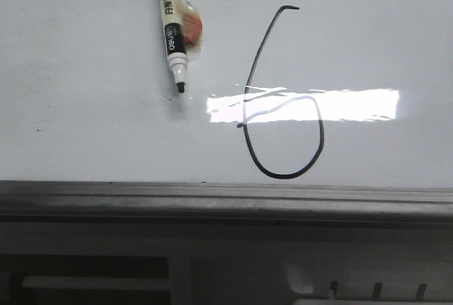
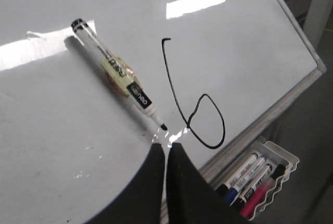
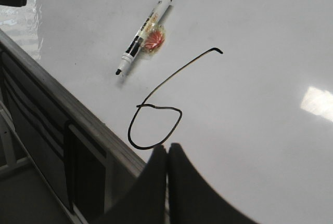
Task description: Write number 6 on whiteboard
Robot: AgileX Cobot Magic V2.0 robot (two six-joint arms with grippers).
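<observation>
Lying flat on the whiteboard [image 1: 85,107], a black marker [image 1: 173,29] pointed its uncapped tip toward the board's grey edge rail [image 1: 226,195], with a patch of orange and clear tape [image 1: 192,23] stuck at its barrel. Just beside it stood the number 6 [image 1: 283,93], a thin black line with a small hook at the top, a long curved stem and a round loop below; the loop sat near the edge rail, and a bright rectangular light reflection [image 1: 354,105] crossed its upper part in the front view. Marker and numeral did not touch.

The left gripper [image 2: 167,154] showed in its wrist view with its jaws pressed together and holding nothing, its tips held back from the marker and the 6. The right gripper [image 3: 167,154] likewise had its jaws closed and empty, held back away from the loop. Off the board's edge, the left wrist view showed a white tray [image 2: 283,156] holding several capped markers [image 2: 250,174], among them black, blue and pink ones.
</observation>
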